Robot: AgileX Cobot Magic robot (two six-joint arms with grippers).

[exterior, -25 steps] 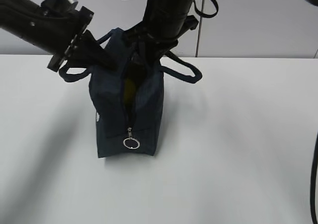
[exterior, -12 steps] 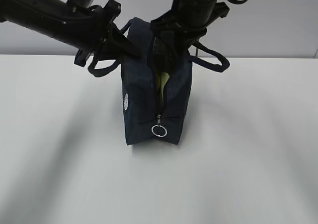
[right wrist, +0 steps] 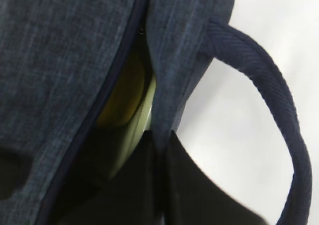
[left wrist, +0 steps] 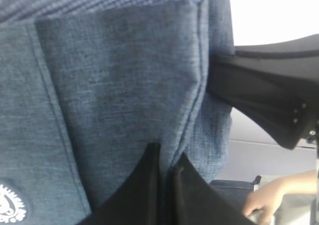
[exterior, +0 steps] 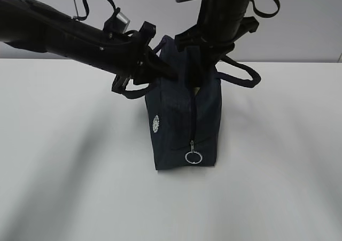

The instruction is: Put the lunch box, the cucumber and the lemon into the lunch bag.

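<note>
Both end effectors (exterior: 160,70) (exterior: 199,76) pinching bag (exterior: 181,129) rims at 12 o'clock; could tip, spilling lemon (right wrist: 122,93), if fabric slips.

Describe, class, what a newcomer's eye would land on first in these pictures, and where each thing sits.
The dark navy lunch bag stands upright in the middle of the white table, its metal ring pull hanging low on the near end. Two black arms meet over it: the left gripper and the right gripper each pinch the fabric near its top. Through the gaping zipper, something yellow shows inside.
</note>
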